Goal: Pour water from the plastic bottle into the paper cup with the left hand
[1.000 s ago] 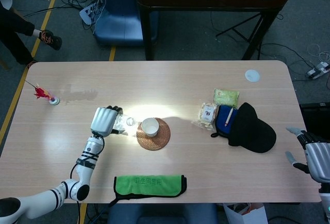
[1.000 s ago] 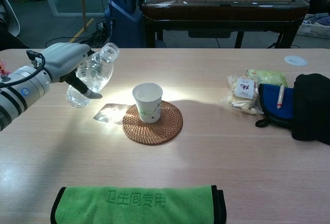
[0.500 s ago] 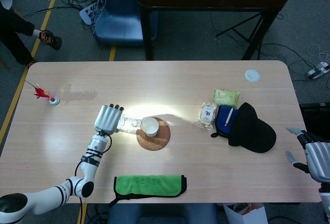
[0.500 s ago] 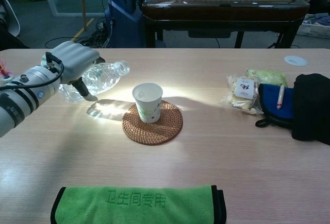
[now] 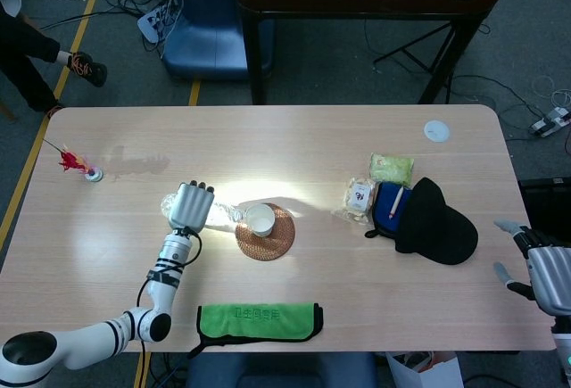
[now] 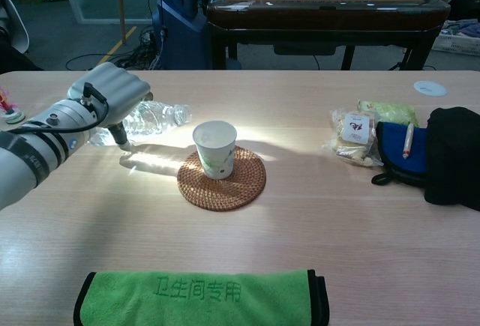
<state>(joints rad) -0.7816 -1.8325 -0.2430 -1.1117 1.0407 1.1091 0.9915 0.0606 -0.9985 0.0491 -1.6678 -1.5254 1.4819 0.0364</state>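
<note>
Left hand grips the plastic bottle, tipped nearly level, mouth toward the paper cup at its 3 o'clock. Cup stands upright on a woven coaster. Right hand holds nothing, fingers spread, at the table edge.
</note>
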